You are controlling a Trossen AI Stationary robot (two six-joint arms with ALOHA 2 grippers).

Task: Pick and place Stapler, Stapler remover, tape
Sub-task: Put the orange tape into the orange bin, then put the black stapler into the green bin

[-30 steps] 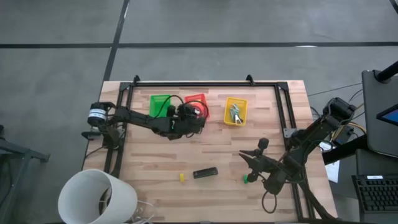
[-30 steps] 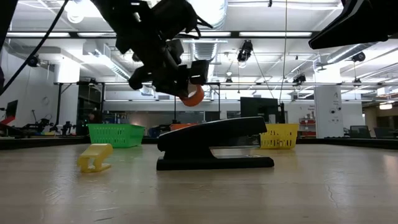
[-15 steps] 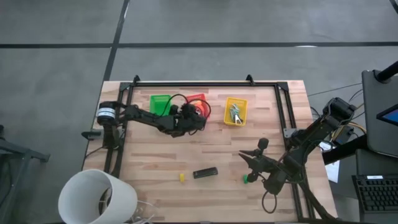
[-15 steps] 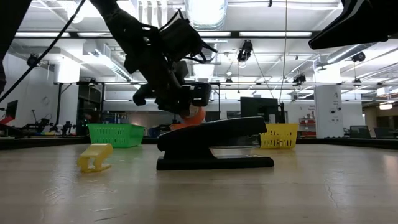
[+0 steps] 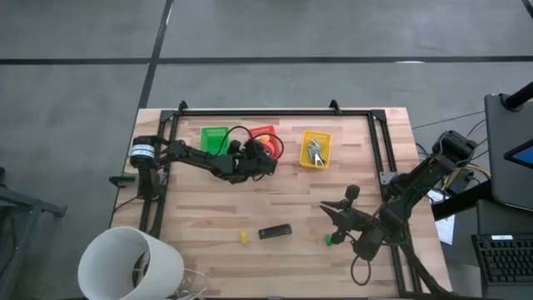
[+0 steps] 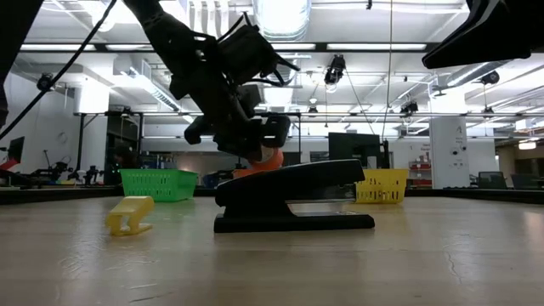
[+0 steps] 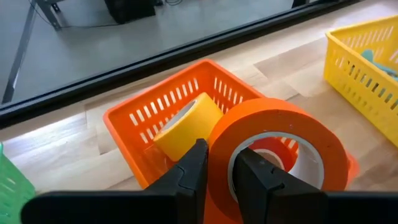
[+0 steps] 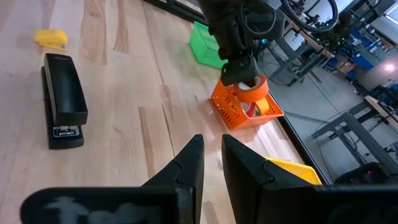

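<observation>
One orange tape roll (image 7: pixel 278 140) over orange basket (image 7: pixel 152 112) rim

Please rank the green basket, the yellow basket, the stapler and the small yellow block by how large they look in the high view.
1. Green basket and yellow basket: look about alike, so no ranking between them.
2. Stapler: clearly smaller.
3. Small yellow block: smallest.
The camera looks straight down, so nearness hardly skews this.

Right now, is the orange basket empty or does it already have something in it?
Not empty. The orange slotted plastic basket already holds a yellow tape roll, leaning against its wall; the left pincer holds an orange tape roll above it.
</observation>
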